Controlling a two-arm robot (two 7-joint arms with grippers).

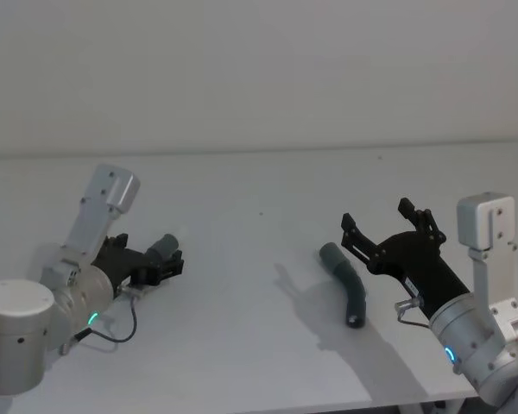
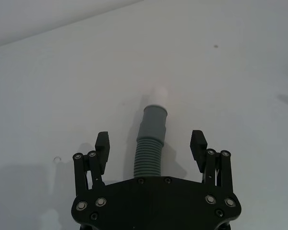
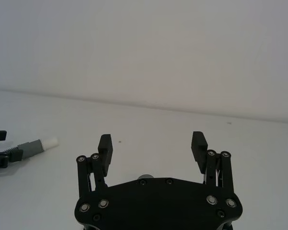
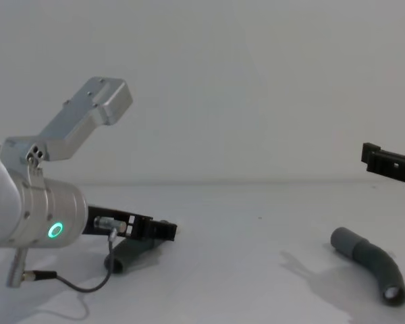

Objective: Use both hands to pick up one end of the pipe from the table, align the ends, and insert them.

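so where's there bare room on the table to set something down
The table is bare between the white-tipped hose piece and the curved hose piece, and along the far wall. Crowded: left end effector open around the first, right end effector open, raised beside the second.

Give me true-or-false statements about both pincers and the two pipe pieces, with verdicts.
1. The left pincer is open, with the white-tipped pipe piece between its fingers. True.
2. The right pincer is shut on the plain grey pipe piece. False: it is open, raised above the table and holding nothing.
3. The two pipe pieces are joined. False: they lie apart, one near each pincer.
4. The plain grey pipe piece lies on the table. True.
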